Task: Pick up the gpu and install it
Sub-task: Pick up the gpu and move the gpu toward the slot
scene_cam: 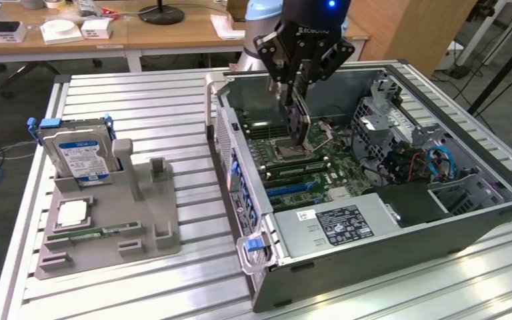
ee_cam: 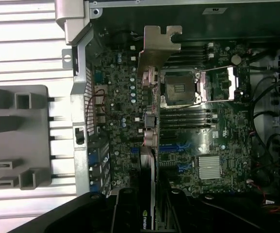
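1. The gripper (scene_cam: 293, 83) is positioned over the open case (scene_cam: 399, 220), above its far part. The claw is closed on the gpu (scene_cam: 299, 123), with one finger on each face of the card.

2. The gpu is held on edge and hangs down from the fingers into the case. Its silver bracket (ee_cam: 159, 46) is at the end away from the gripper.

3. The lower end of the gpu is located over the motherboard (scene_cam: 327, 180), just beside the CPU socket (scene_cam: 285, 148). Contact with the board cannot be determined.

4. The blue slots (scene_cam: 287, 190) are located on the near side of the socket and are apart from the card.

5. A grey holder (scene_cam: 141, 227) is placed on the table (scene_cam: 149, 100), to the exterior view's left of the case.
   - A hard drive (scene_cam: 78, 150) is stood upright in the far end of the holder.
   - A RAM stick (scene_cam: 91, 233) is stood on its long edge nearer its near end.
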Controlling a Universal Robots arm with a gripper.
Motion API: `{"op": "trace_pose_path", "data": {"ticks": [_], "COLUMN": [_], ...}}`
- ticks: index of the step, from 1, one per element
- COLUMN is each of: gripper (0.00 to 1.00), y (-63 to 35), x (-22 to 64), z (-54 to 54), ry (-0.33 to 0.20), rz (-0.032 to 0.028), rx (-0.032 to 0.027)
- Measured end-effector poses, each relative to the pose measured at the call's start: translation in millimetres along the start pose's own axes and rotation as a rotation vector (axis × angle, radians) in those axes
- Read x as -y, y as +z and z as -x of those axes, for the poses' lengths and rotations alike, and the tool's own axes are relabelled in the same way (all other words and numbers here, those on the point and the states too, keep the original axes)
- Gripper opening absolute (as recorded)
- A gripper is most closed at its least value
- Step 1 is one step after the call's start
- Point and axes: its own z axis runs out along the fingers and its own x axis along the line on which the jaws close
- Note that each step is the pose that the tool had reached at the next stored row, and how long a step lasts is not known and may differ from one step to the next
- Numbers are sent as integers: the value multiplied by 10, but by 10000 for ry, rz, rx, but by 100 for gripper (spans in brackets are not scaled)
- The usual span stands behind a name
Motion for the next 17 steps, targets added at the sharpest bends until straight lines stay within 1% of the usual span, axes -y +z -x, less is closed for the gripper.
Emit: {"op": "trace_pose_path", "data": {"ticks": [17], "gripper": [26], "y": [3], "x": [-21], "z": [278], "ry": [0], "rz": [0], "rx": [0]}}
